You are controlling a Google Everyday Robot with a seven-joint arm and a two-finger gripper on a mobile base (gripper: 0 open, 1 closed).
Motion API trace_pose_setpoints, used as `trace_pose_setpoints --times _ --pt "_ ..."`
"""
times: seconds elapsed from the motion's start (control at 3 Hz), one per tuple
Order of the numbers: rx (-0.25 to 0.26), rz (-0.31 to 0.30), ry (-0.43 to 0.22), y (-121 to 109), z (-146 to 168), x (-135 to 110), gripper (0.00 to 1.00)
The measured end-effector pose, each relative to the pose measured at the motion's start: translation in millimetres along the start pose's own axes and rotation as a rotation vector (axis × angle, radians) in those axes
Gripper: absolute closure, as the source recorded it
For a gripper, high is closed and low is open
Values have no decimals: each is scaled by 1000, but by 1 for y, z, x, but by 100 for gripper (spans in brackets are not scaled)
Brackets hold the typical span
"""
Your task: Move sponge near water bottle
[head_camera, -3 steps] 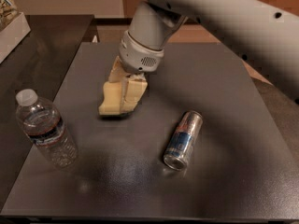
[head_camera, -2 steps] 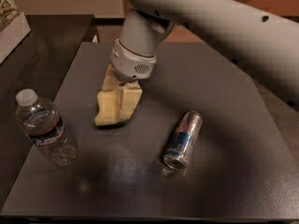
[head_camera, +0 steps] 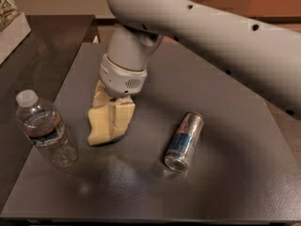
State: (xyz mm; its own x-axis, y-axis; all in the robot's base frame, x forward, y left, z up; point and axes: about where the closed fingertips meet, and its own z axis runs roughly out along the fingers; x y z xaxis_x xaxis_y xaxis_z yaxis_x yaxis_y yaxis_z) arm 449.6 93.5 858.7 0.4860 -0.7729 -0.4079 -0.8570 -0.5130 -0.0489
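Observation:
The pale yellow sponge (head_camera: 98,130) is between the cream fingers of my gripper (head_camera: 112,119), low over the dark tabletop (head_camera: 221,182), left of centre. The gripper is opening around the sponge and points down; the sponge's lower edge is at or just above the surface. The clear water bottle (head_camera: 44,130) with a white cap stands upright at the left, a short gap to the left of the sponge. My arm reaches in from the upper right.
A silver and blue drink can (head_camera: 184,141) lies on its side to the right of the sponge. A white box (head_camera: 13,32) sits on a dark counter at the top left.
My gripper has carried the sponge leftward and toward the front, closer to the water bottle. The bottle and the can have not moved.

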Motion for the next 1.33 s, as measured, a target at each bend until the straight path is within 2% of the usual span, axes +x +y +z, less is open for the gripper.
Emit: trace_pose_setpoints --times 0.67,1.0,1.33 --pt "-4 -12 -11 7 9 -12 13" --pt "-3 -15 -10 8 9 -13 0" --pt "-3 -15 -10 8 9 -13 0"
